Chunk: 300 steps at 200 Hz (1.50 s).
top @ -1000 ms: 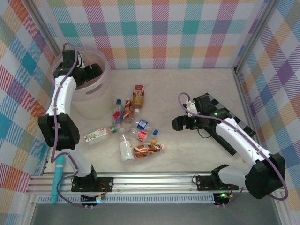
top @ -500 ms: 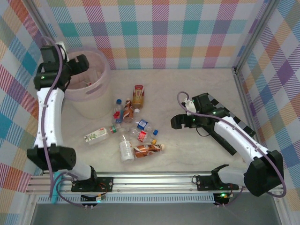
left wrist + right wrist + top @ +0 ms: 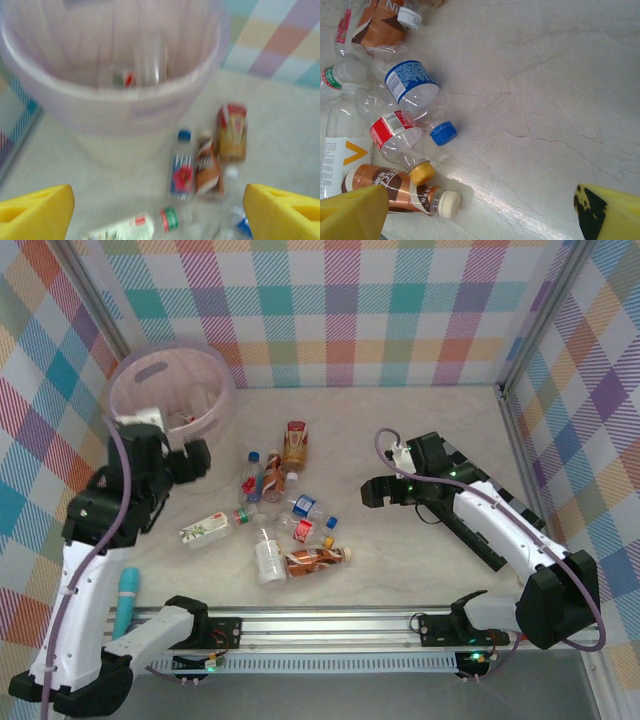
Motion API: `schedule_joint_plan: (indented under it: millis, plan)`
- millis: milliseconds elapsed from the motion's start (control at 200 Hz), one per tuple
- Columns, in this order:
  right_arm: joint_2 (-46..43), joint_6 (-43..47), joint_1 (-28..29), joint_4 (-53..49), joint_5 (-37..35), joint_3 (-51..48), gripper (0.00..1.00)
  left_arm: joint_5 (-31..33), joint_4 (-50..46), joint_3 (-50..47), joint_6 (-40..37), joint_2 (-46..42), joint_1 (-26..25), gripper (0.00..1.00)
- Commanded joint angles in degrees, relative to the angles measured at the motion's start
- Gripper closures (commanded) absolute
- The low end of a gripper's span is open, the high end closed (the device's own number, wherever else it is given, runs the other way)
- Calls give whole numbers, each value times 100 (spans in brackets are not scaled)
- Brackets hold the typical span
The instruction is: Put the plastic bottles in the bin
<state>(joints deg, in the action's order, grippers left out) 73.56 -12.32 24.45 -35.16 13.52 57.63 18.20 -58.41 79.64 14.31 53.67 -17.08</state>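
Pale marble-look table [image 3: 400, 430] under soft, even light, with thin grey veins across it and a bright sheen on the surface in the right wrist view. Behind the table stands a pastel plaid back wall [image 3: 380, 310]. The same plaid covers the left wall [image 3: 40, 390] and right wall [image 3: 590, 440] flanking the table. Metal posts [image 3: 545, 315] rise at the table's far corners, and an aluminium rail [image 3: 340, 622] runs along its near edge.

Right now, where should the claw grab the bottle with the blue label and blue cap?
Grab the blue-label bottle across its round middle, coming straight down with the right claw. It lies flat on its side, so a grip from above probably fits best. The red-label bottle lies close beside it, so aim carefully on that side.
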Motion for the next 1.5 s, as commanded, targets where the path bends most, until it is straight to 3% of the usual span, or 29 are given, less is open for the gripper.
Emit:
schedule_joint_plan:
  millis: [0,185,335,425,505,630,850,930,1095,1255,1495]
  plan:
    - [40,172,16,26,-94,179,5,399,-552,-723,730,-293,-407,13]
    - [163,146,10,126,-67,153,5,507,-832,-1656,941,-165,-877,5]
    - [213,77,7,220,-3,102,5,422,13,-2556,1490,-179,-872,0]
    - [194,97,8,217,-3,83,5,698,489,-3053,1800,-193,-805,0]
    - [189,137,7,182,8,91,5,815,819,-3412,1960,-193,-508,0]
    - [175,162,12,175,10,91,5,237,1592,-3950,1761,-197,405,0]
    - [137,177,8,203,32,23,5,-233,2242,-3878,1099,600,1362,0]
    - [85,185,12,203,18,-5,5,-289,2539,-3870,974,921,1483,0]
    - [-65,256,0,123,-128,-49,6,-550,2755,-3895,900,1498,1480,0]
    - [-88,265,-10,125,-125,-58,6,-848,2840,-4130,1116,1365,1309,2]
    - [-70,247,-10,164,-101,-37,6,-888,2535,-4214,1818,1188,36,4]
